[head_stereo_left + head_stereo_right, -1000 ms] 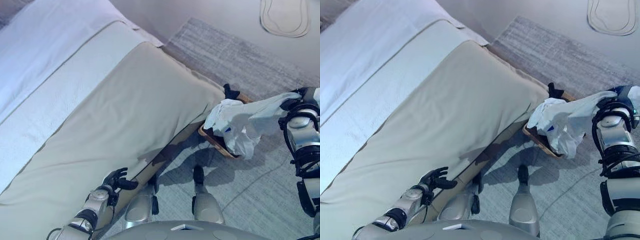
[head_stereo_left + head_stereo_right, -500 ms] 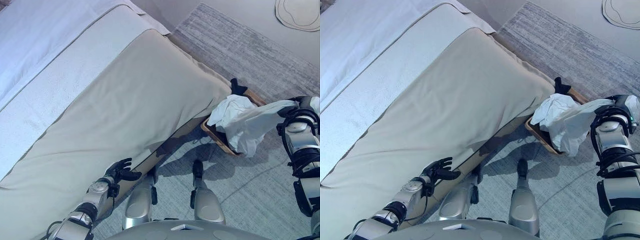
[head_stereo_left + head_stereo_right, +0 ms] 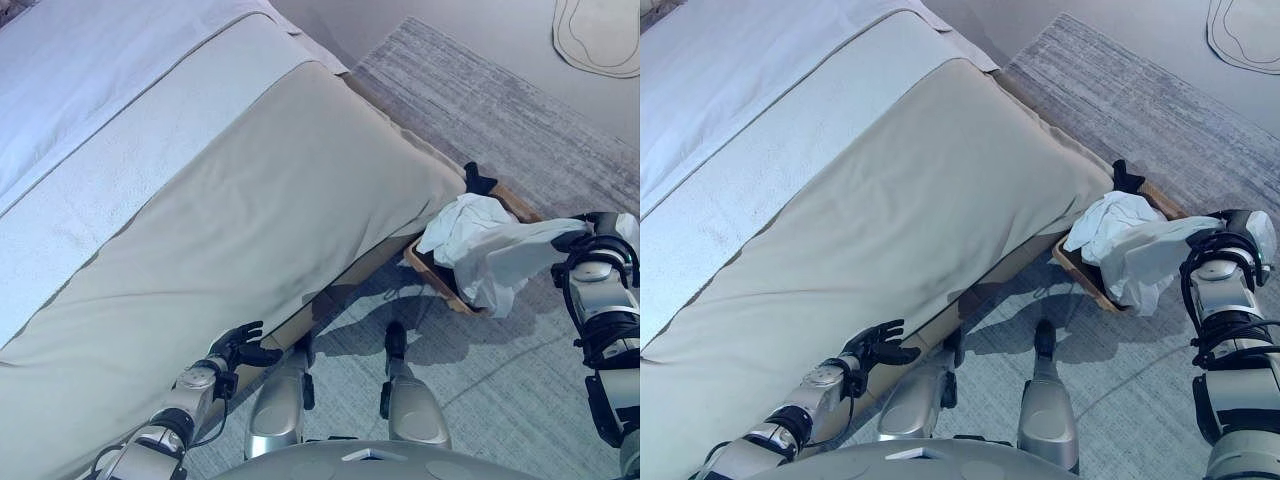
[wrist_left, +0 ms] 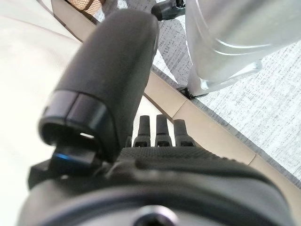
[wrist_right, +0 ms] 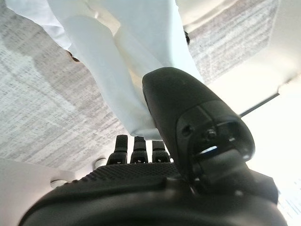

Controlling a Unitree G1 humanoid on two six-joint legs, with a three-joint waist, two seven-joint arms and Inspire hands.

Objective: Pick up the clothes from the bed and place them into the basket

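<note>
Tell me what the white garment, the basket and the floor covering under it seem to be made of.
White garment: thin, soft woven cloth, judging by its creases and limp drape; matte.
Basket: probably wood or woven fibre, going by its tan, rigid rim; the look leaves this open.
Rug: grey textile with a streaked, flat weave.

text: none legible | labels: none; signs: none
</note>
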